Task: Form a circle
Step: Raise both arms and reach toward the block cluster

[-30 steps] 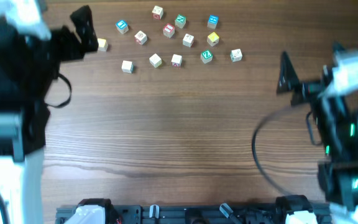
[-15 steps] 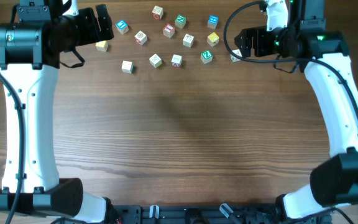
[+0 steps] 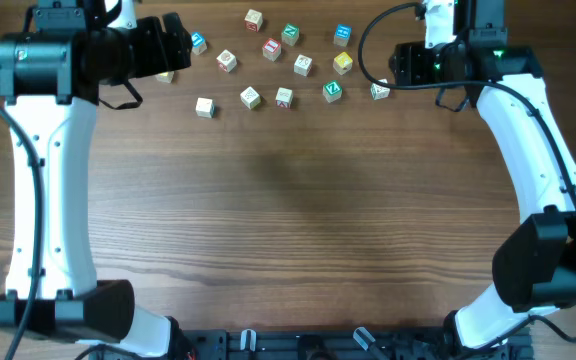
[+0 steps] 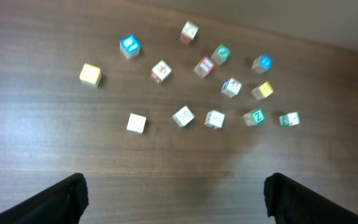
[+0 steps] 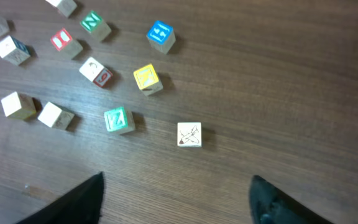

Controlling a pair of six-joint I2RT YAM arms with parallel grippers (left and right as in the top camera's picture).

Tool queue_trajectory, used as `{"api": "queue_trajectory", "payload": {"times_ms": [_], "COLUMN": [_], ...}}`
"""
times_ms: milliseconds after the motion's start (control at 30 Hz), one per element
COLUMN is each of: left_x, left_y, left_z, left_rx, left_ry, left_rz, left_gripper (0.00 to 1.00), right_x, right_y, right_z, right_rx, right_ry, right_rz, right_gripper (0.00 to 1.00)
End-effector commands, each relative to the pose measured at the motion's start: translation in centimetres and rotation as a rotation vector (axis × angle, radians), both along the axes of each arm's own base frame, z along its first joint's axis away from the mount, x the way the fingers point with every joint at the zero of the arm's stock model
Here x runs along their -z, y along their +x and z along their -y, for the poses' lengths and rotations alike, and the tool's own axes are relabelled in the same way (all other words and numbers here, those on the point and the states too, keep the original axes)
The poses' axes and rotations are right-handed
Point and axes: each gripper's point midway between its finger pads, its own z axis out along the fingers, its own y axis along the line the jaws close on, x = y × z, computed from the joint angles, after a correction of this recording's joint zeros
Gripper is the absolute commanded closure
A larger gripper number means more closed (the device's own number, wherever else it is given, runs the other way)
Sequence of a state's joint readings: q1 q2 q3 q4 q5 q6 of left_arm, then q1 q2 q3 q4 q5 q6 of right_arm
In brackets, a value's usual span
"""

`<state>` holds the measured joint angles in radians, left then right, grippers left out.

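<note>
At the far edge of the desk (image 3: 288, 220), both arms hover over the scattered letter cubes (image 3: 284, 97).

Left tool (image 4: 174, 180): fingers wide apart, nothing between them, touching nothing.

Right tool (image 5: 176, 180): fingers apart, likewise empty, over bare wood on the near side of the cubes.

The cubes lie loose in a spread cluster, not yet drawn into a ring. The green cube (image 5: 117, 120) shows a white Z. Just to its right, a cream cube (image 5: 189, 134) carries an aeroplane drawing. Other faces are too blurred to read.
</note>
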<state>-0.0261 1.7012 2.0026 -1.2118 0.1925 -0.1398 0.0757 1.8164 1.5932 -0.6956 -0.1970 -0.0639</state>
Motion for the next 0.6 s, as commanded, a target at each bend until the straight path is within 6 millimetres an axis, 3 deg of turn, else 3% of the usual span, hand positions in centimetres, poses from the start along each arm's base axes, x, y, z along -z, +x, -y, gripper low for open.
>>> {"api": "queue_trajectory", "payload": {"times_ms": [0, 133, 167, 267, 367, 467, 567], "left_x": [5.6, 10.7, 13.4, 17.4, 21.1, 22.7, 23.0], "left_y": [1.6, 4.1, 5.4, 6.5, 6.6, 6.6, 7.3], "left_z": [-0.8, -0.9, -0.8, -0.8, -0.8, -0.9, -1.4], "left_rx": [-0.031, -0.035, -0.045, -0.052, -0.05, -0.051, -0.066], "left_ry": [0.052, 0.065, 0.06, 0.059, 0.063, 0.069, 0.098], "left_rz": [-0.121, -0.201, -0.239, -0.303, -0.383, -0.415, -0.392], "left_gripper": [0.08, 0.24, 0.29, 0.29, 0.28, 0.28, 0.28], "right_x": [1.4, 4.6, 6.5, 9.1, 13.1, 15.1, 15.6], "right_y": [0.1, -0.6, -0.7, -0.5, 0.6, 1.3, 2.4], "right_z": [0.3, 0.2, 0.0, -1.0, -2.9, -3.7, -3.8], "right_rx": [0.025, 0.067, 0.062, 0.035, -0.007, -0.021, -0.02], "right_ry": [-0.006, 0.023, 0.022, 0.036, 0.04, 0.039, 0.039], "right_rz": [-0.044, -0.117, -0.147, -0.179, -0.197, -0.194, -0.159], "right_gripper": [0.17, 0.15, 0.1, 0.08, 0.06, 0.01, 0.0]}}
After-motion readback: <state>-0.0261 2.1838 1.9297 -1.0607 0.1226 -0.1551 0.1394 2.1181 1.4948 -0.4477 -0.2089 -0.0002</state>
